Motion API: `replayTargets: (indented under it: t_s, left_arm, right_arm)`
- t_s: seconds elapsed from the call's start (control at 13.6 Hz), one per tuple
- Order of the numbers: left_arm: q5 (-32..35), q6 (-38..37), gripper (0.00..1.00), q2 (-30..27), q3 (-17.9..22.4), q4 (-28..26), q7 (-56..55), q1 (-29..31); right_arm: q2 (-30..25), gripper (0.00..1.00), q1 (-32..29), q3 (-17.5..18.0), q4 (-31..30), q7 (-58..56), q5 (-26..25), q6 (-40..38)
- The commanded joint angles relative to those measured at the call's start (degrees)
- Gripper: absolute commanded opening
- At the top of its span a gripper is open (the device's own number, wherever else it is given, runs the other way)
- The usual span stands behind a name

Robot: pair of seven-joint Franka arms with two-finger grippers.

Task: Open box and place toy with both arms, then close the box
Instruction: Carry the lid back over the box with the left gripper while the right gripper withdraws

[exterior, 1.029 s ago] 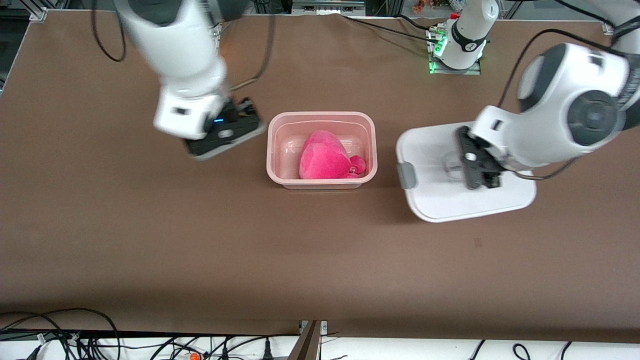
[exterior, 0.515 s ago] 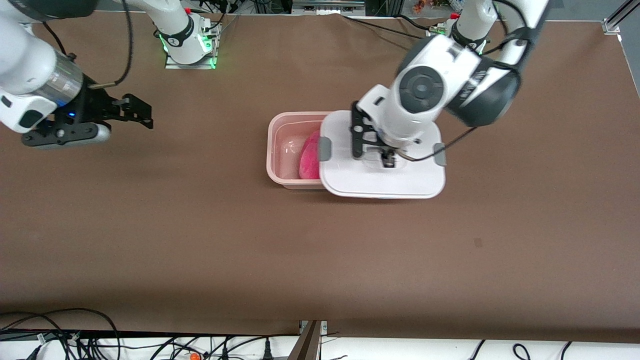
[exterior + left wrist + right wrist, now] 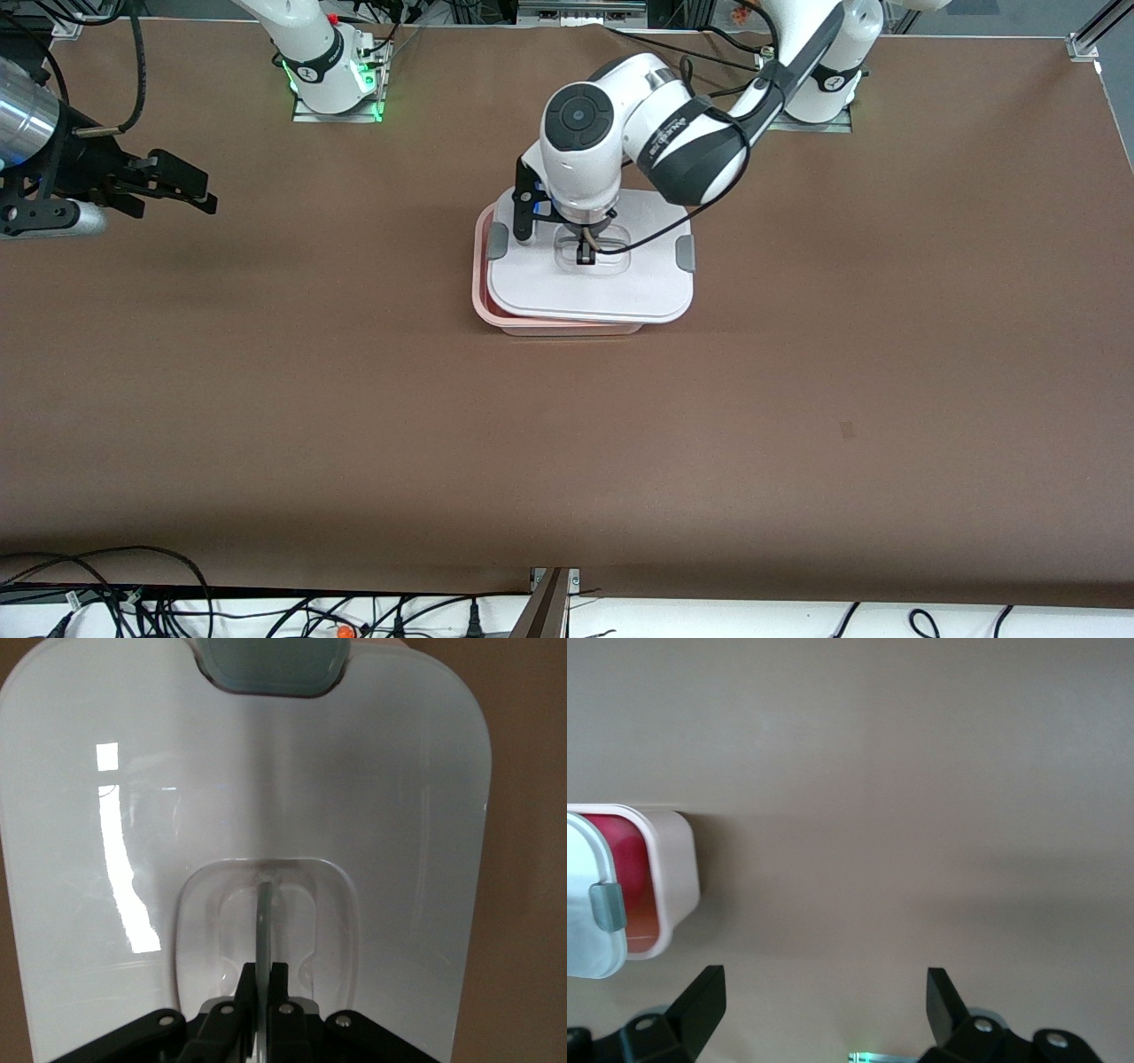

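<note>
Nearly closed: the left gripper (image 3: 586, 258), clamped on the lid (image 3: 591, 292) handle, held it slightly askew over the box (image 3: 549, 326) mid-worktop (image 3: 567, 443), awaiting alignment and pressing down; the right gripper (image 3: 824, 1005) waited, fingers apart.

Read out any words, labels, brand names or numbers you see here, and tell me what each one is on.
No text here is readable.
White lettering on the dark grey band of the left arm: too small and blurred to read.
Small dark mark on each white arm base: unreadable.
White plastic lid, translucent pale pink box, brown table: no print visible.
</note>
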Motion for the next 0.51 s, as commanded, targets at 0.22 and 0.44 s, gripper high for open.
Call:
replayTargets:
  t_s: [0.22,0.44]
  left_arm:
    - [2.6,0.6,0.00,5.2,0.9,6.0,-4.9,-3.1]
    - [2.6,0.6,0.00,5.4,0.8,6.0,-5.5,-3.1]
  right_arm:
    - [-2.3,1.00,-1.1,2.0,-3.6,0.4,-3.0,1.7]
    - [-2.2,1.00,-1.1,2.0,-3.6,0.3,-3.2,1.6]
